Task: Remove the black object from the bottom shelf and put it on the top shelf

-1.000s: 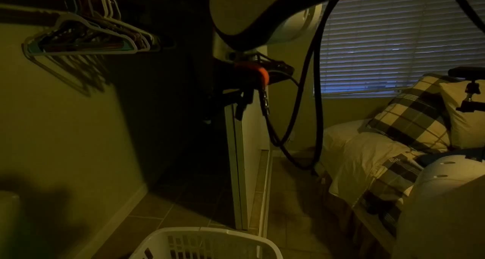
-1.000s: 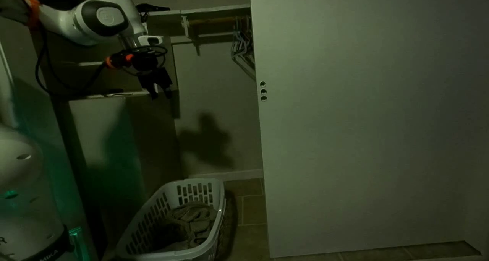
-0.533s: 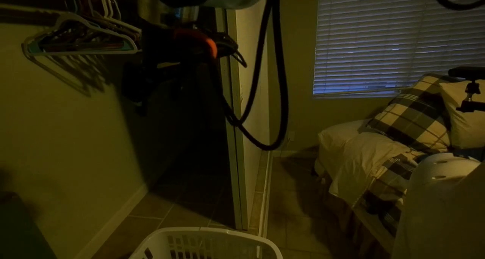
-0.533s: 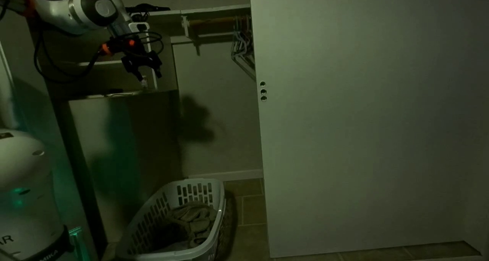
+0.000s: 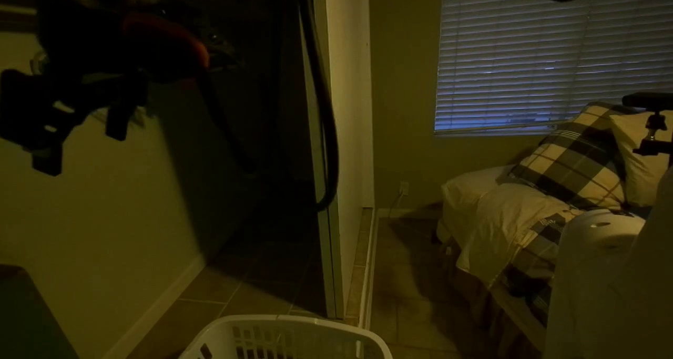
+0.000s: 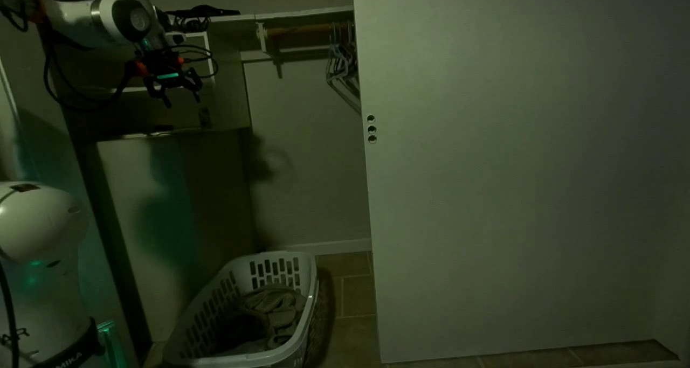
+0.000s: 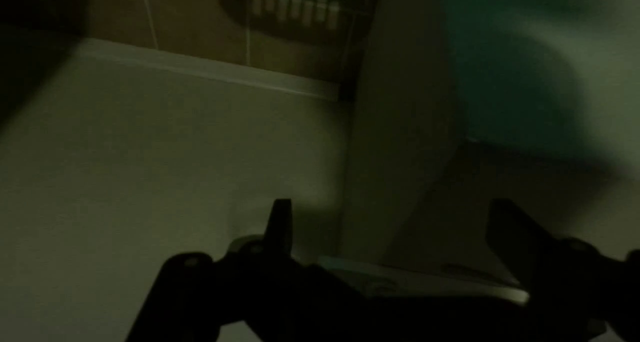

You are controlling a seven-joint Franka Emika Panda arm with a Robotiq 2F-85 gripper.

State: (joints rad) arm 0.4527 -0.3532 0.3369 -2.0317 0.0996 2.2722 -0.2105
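Note:
A thin black object [image 6: 161, 127] lies on the bottom shelf [image 6: 126, 137] in an exterior view; it is small and dark. In the wrist view a shelf edge [image 7: 450, 283] shows between the jaws, with a dark shape [image 7: 475, 272] just beyond it that I cannot identify. My gripper [image 6: 183, 103] is above the bottom shelf and in front of the cubby in the exterior view. It also shows in the other exterior picture at upper left [image 5: 83, 151]. In the wrist view the gripper [image 7: 390, 207] has its fingers wide apart with nothing between them. The top shelf [image 6: 232, 18] is above.
A black thing with cables [image 6: 207, 11] lies on the top shelf. A middle shelf [image 6: 143, 89] sits behind the gripper. Hangers [image 6: 340, 69] hang to the right, beside the white sliding door [image 6: 512, 168]. A laundry basket [image 6: 311, 298] stands on the floor. A small pale item [image 6: 205, 117] is near the bottom shelf.
The gripper has moved up and left in the view of the shelves, and left across the view with the bed. It has turned, and its jaws are as wide open as one second ago.

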